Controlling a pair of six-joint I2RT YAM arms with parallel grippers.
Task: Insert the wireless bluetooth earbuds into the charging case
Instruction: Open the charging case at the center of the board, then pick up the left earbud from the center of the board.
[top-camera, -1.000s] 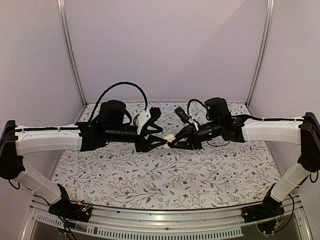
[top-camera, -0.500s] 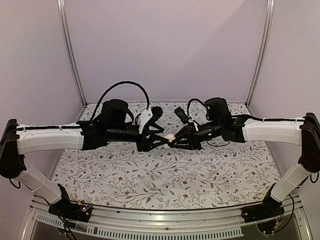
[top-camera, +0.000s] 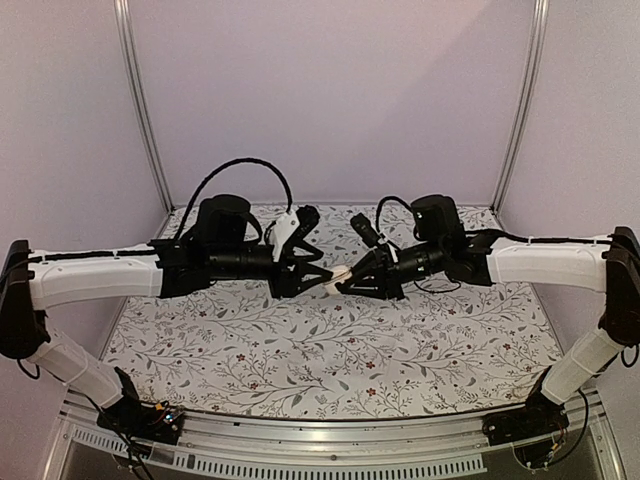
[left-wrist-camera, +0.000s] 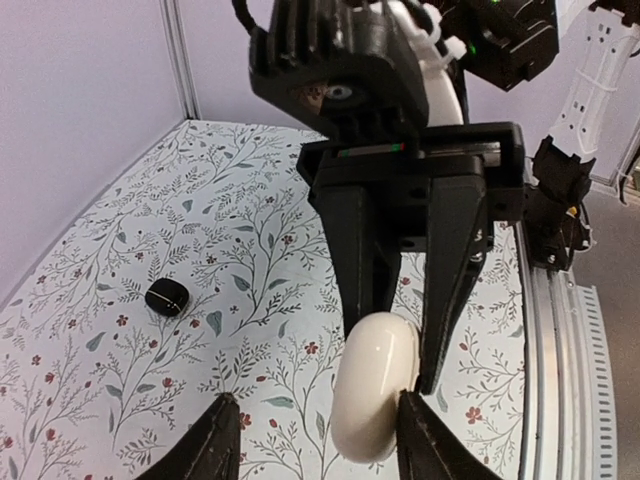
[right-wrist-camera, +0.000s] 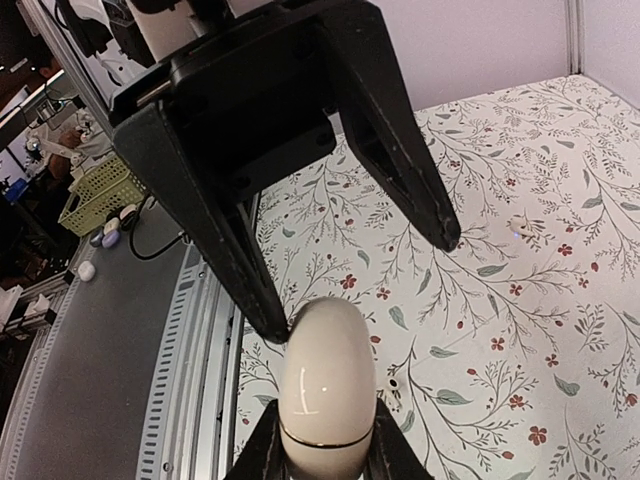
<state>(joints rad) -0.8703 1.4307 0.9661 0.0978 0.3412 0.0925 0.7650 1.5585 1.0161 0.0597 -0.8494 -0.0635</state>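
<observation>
My right gripper (top-camera: 347, 277) is shut on a cream, glossy pebble-shaped case (top-camera: 338, 275) with a thin gold seam, and holds it in mid-air above the table's middle. It shows at the bottom of the right wrist view (right-wrist-camera: 325, 385). My left gripper (top-camera: 322, 279) faces it, partly open. One of its fingers (left-wrist-camera: 415, 425) touches the cream case's side (left-wrist-camera: 377, 385); the other stands well apart. A small black charging case (left-wrist-camera: 167, 297) lies on the floral table, shown only in the left wrist view. A tiny pale piece (right-wrist-camera: 517, 228) and a tiny dark piece (right-wrist-camera: 397, 383) lie on the table; whether they are earbuds I cannot tell.
The floral table cover (top-camera: 330, 350) lies under both arms. An aluminium rail (top-camera: 330, 440) runs along the near edge. Purple walls close the back and sides. A yellow-green basket (right-wrist-camera: 95, 195) stands off the table beyond the rail.
My left gripper has shifted slightly up. The right gripper still holds the case in the same place.
</observation>
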